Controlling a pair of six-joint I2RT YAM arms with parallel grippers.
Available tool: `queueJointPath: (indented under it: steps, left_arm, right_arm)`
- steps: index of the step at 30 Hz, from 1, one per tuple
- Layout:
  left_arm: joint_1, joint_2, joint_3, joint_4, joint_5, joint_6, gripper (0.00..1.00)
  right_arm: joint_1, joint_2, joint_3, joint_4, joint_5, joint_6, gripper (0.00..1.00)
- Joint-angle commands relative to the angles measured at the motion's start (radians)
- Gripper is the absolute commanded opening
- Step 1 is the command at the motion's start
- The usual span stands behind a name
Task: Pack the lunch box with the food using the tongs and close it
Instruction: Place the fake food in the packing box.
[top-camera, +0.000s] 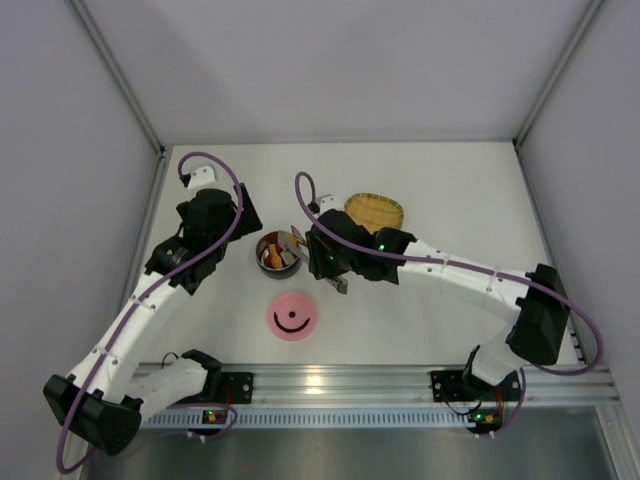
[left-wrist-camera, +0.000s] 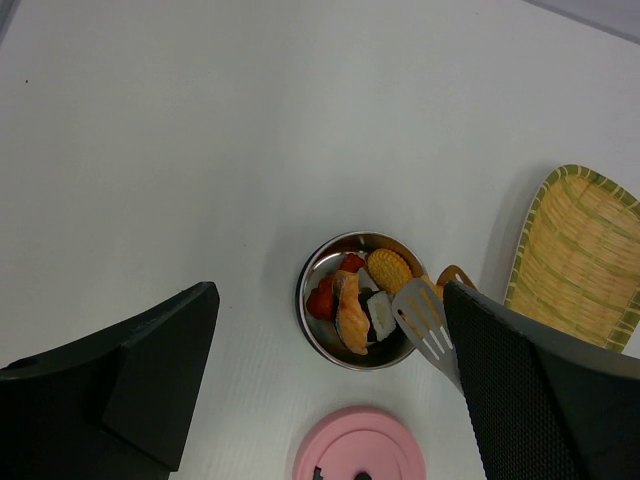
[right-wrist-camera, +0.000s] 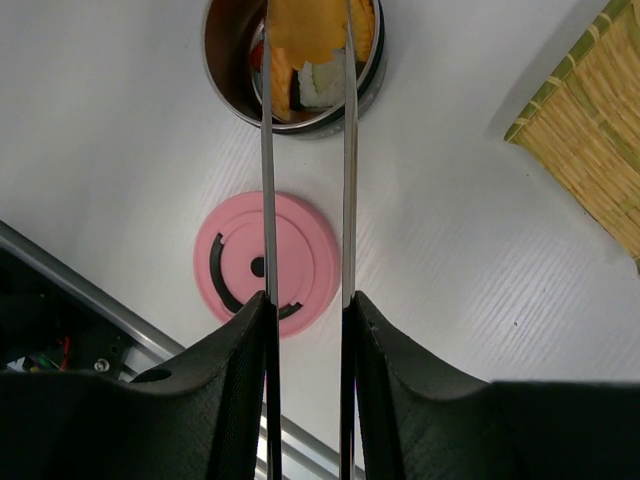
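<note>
Fingers of right gripper (right-wrist-camera: 305, 310) clenched on tongs (right-wrist-camera: 268, 200), tips held over food (left-wrist-camera: 352, 310) in lunch box (left-wrist-camera: 302, 310); left gripper (left-wrist-camera: 330, 290) spread wide, nothing gripped. Pink lid (right-wrist-camera: 310, 250), black smile mark, laid beside box

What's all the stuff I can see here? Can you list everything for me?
lunch box: one, shiny steel, round, in the middle of the table, with no lid on.
food: several small pieces, mostly orange, some red, one dark-and-white, inside the lunch box.
lid: one, pink with a black smile mark, flat on the table beside the lunch box.
tongs: one pair, pale grey, tips over the lunch box.
tray: one, yellow woven, right of the lunch box; no food on the part that shows.
table: one, white, under everything.
left gripper: one, black, open, up and to the left of the lunch box, holding nothing.
right gripper: one, black, shut on the tongs.
</note>
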Motion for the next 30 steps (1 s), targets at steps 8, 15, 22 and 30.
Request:
queueJointPath:
  steps: [8,15,22,30]
  left_arm:
    - [0.004,-0.011,0.010,0.023,-0.006,0.006,0.99]
    - [0.004,-0.014,0.012,0.020,-0.012,0.012,0.99]
    - [0.006,-0.009,0.015,0.020,-0.009,0.011,0.99]
    - [0.004,-0.009,0.018,0.021,-0.012,0.014,0.99]
  right_arm:
    - [0.028,0.072,0.058,0.022,0.024,0.007,0.33]
    - [0.028,0.098,0.091,0.009,0.036,0.001,0.41]
    - [0.028,0.107,0.111,-0.006,0.048,-0.004,0.46]
    - [0.027,0.095,0.124,-0.017,0.068,-0.008,0.46]
